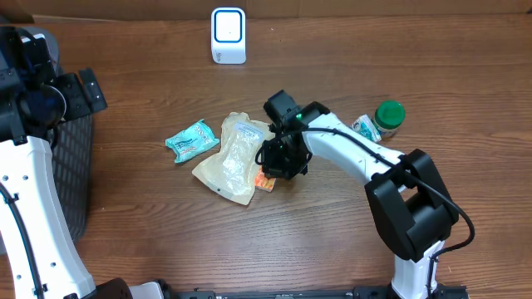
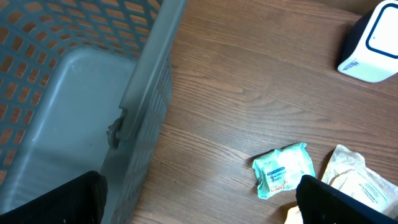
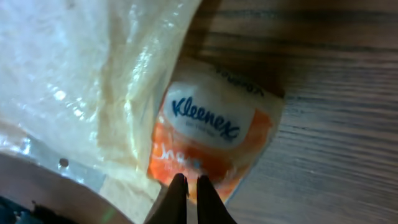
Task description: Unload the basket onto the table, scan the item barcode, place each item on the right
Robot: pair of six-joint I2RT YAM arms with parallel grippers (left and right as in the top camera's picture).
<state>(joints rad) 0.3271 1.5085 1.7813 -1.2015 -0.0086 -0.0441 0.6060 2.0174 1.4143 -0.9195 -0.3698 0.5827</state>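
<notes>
You can read one brand only: "Kleenex", in blue script on a white oval on the orange tissue pack (image 3: pixel 211 146), seen from the right wrist. The white script below it is too blurred for you to make out. The print on the teal packet (image 2: pixel 283 170) is too small to read.

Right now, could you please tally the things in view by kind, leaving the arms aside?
Small packets: 2, the teal packet and the orange Kleenex packet
Clear plastic bag: 1
Green-lidded jar: 1
White scanner: 1
Grey basket: 1
Total: 6
</notes>
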